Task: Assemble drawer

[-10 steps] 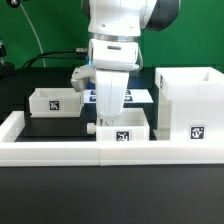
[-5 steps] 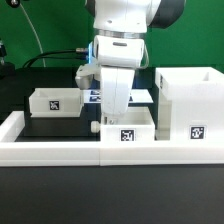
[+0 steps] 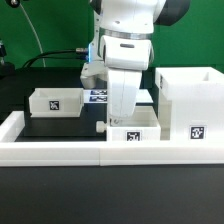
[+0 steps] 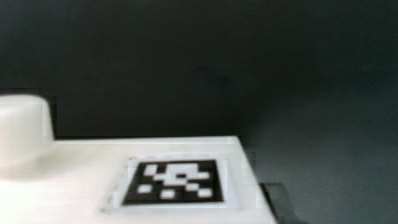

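Note:
A small white drawer tray with a knob and a square tag sits just behind the low border wall. My gripper reaches down into it from above and is shut on its wall; the fingertips are hidden inside the tray. The wrist view shows this tray's tagged white face and its knob close up. A second knobbed tray lies at the exterior view's left. The tall boxy case stands at the exterior view's right, close beside the held tray.
The low white border wall runs along the front and up the exterior view's left side. The marker board lies flat behind my arm on the black table. Cables hang at the back left.
My gripper and the small tray have slid together toward the exterior view's right, nearer the tall case. The other tray and the case have not moved.

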Available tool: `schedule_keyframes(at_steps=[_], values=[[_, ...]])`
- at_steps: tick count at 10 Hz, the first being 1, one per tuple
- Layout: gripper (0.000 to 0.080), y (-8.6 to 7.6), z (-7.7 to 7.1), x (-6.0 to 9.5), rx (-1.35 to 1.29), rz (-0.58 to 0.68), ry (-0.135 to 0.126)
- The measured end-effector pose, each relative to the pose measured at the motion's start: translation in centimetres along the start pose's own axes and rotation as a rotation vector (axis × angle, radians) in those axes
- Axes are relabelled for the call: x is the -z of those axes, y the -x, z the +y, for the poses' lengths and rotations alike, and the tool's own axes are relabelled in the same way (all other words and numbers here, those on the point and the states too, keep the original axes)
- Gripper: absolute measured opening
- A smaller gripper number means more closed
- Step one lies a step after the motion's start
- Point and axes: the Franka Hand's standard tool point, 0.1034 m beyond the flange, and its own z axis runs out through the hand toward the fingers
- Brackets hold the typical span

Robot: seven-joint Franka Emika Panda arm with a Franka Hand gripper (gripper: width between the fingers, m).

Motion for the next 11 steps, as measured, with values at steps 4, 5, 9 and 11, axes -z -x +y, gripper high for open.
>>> schedule_keyframes(at_steps=[4, 5, 9, 11], values=[[0.0044, 0.2, -0.1, -0.1, 0.002, 0.0, -0.004], [0.0044, 0.2, -0.1, -0.1, -0.001, 0.0, -0.004], [0.0044, -1.0, 0.3, 0.0, 0.011, 0.013, 0.035], [0.0044, -1.5, 0.4, -0.1, 0.016, 0.019, 0.055]])
